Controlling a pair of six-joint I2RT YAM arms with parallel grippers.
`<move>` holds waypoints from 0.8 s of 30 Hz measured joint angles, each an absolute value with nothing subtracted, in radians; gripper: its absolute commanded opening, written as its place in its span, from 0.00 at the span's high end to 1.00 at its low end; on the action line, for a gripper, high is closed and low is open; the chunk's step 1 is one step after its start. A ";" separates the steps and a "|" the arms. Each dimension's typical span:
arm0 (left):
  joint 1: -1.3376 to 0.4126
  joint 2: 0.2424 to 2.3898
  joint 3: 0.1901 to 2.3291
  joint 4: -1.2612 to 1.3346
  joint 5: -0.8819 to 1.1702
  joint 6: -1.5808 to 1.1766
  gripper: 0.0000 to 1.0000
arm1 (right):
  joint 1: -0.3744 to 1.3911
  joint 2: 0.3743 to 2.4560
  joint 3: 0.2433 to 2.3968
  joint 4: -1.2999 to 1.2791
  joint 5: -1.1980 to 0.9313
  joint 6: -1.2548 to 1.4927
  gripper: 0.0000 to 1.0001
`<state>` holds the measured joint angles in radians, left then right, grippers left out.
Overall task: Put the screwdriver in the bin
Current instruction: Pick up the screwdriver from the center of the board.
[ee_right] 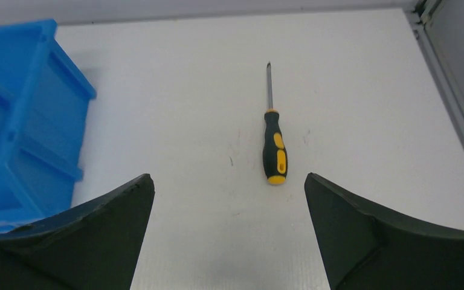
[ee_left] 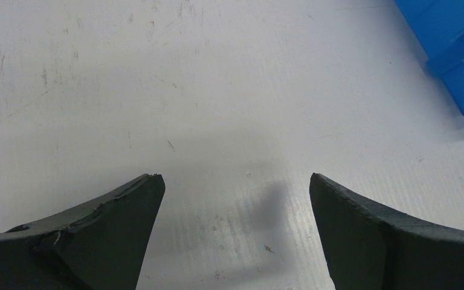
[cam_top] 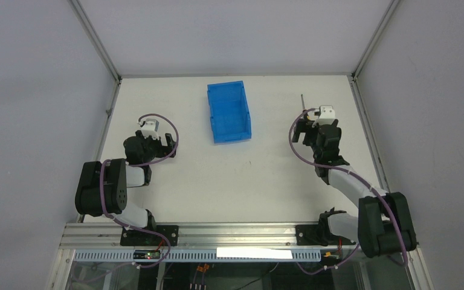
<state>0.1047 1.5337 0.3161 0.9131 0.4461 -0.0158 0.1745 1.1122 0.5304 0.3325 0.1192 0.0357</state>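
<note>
Spread wide and holding nothing, the right gripper (ee_right: 228, 177) hovered over the table (ee_right: 175, 78) on the right side of the bin (ee_right: 24, 121). Its jaws were lined up behind the screwdriver (ee_right: 275, 148), most likely so that they could come down on either side of the handle. The screwdriver lay flat on the table, well apart from the bin's right wall and not touching it. Its black and yellow handle was the end nearer the gripper, and its thin shaft pointed away, towards the far edge of the table. Its long axis ran roughly parallel to the bin's long sides, so a grip across the handle looked simple. The left gripper (ee_left: 235, 176), on the bin's left side, was also open over bare table with only a corner of the bin in its view, apparently kept out of the way. Nothing had been picked up yet, and the whole carry to the bin remained.
</note>
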 measured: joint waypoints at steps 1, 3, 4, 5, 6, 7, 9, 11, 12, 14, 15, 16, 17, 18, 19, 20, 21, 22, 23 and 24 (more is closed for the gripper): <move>0.105 1.534 0.316 0.913 0.446 -0.016 0.01 | 0.175 1.094 0.557 0.307 0.118 0.036 0.01; 0.105 1.534 0.316 0.913 0.446 -0.016 0.01 | 0.175 1.071 0.643 0.221 0.121 0.041 0.01; 0.105 1.534 0.316 0.913 0.446 -0.016 0.01 | 0.175 1.069 0.707 0.165 0.125 0.047 0.01; 0.105 1.534 0.316 0.913 0.446 -0.015 0.01 | 0.175 1.071 0.764 0.113 0.128 0.051 0.01; 0.105 1.534 0.316 0.913 0.446 -0.016 0.01 | 0.175 1.072 0.808 0.070 0.131 0.052 0.01; 0.105 1.534 0.316 0.913 0.446 -0.016 0.01 | 0.175 1.074 0.875 0.012 0.135 0.053 0.01; 0.105 1.534 0.316 0.913 0.446 -0.016 0.01 | 0.175 1.077 0.961 -0.055 0.139 0.051 0.01; 0.105 1.534 0.316 0.913 0.446 -0.016 0.01 | 0.175 1.083 1.066 -0.141 0.146 0.046 0.01; 0.105 1.534 0.316 0.913 0.446 -0.016 0.01 | 0.175 1.087 1.107 -0.169 0.148 0.043 0.01; 0.105 1.534 0.316 0.913 0.446 -0.016 0.01 | 0.175 1.102 1.208 -0.252 0.153 0.035 0.01; 0.105 1.534 0.316 0.913 0.446 -0.016 0.01 | 0.175 1.111 1.256 -0.286 0.154 0.031 0.01; 0.105 1.534 0.316 0.913 0.446 -0.016 0.01 | 0.175 1.122 1.304 -0.321 0.156 0.029 0.01; 0.105 1.534 0.316 0.913 0.446 -0.016 0.01 | 0.175 1.130 1.336 -0.344 0.157 0.027 0.01; 0.105 1.534 0.316 0.913 0.446 -0.016 0.01 | 0.175 1.140 1.375 -0.376 0.158 0.023 0.01; 0.105 1.534 0.316 0.913 0.446 -0.016 0.01 | 0.175 1.151 1.414 -0.406 0.158 0.018 0.01; 0.105 1.534 0.316 0.913 0.446 -0.016 0.01 | 0.175 1.164 1.454 -0.439 0.158 0.012 0.01; 0.105 1.534 0.316 0.913 0.446 -0.016 0.01 | 0.175 1.178 1.495 -0.472 0.158 0.006 0.01; 0.105 1.534 0.316 0.913 0.446 -0.016 0.01 | 0.175 1.191 1.527 -0.498 0.158 0.002 0.01; 0.105 1.534 0.316 0.913 0.446 -0.016 0.01 | 0.175 1.208 1.568 -0.528 0.159 -0.003 0.01; 0.105 1.534 0.316 0.913 0.446 -0.016 0.01 | 0.175 1.222 1.603 -0.552 0.160 -0.007 0.01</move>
<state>0.1047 1.5337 0.3161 0.9131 0.4461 -0.0158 0.1745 1.2224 1.6028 -0.5522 0.1596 -0.0067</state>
